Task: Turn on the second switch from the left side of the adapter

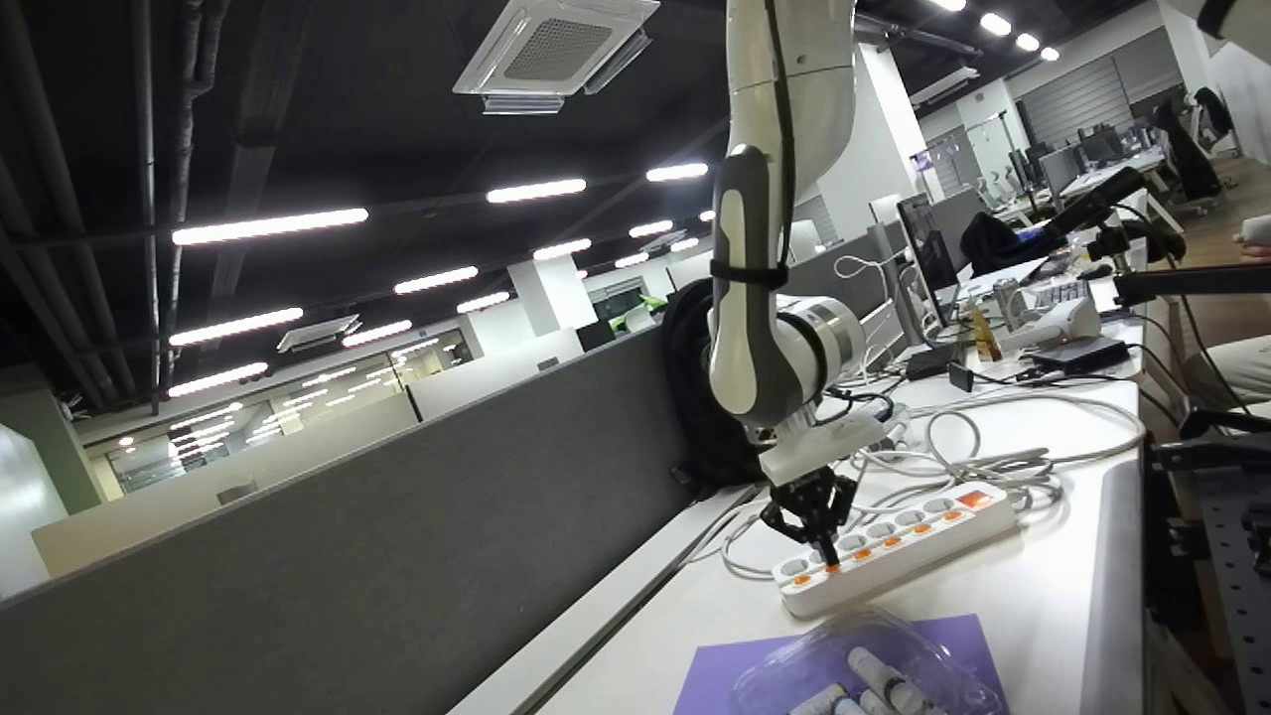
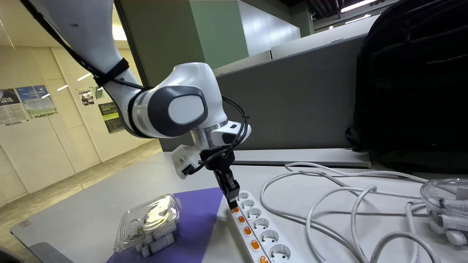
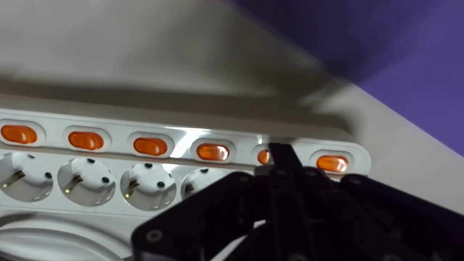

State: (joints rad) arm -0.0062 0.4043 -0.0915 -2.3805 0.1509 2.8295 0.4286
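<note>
The adapter [image 1: 899, 568] is a long white strip with round sockets and a row of orange switches. It lies on the white table and also shows in an exterior view [image 2: 249, 237] and the wrist view [image 3: 117, 143]. My gripper [image 1: 830, 556] is shut and empty, pointing down onto the switch row, as an exterior view [image 2: 233, 205] also shows. In the wrist view its joined fingertips [image 3: 283, 152] cover the right part of the switch [image 3: 263, 156] second from the strip's end. The end switch [image 3: 332, 164] is uncovered. I cannot tell whether the tips touch or press the switch.
A purple sheet [image 2: 204, 233] lies near the strip's end, with a clear plastic box [image 2: 150, 223] on it. Loose white cables [image 2: 310, 215] lie beside the sockets. A clear tub [image 2: 446, 208], a black backpack [image 2: 413, 91] and a grey partition [image 1: 397, 556] stand around the table.
</note>
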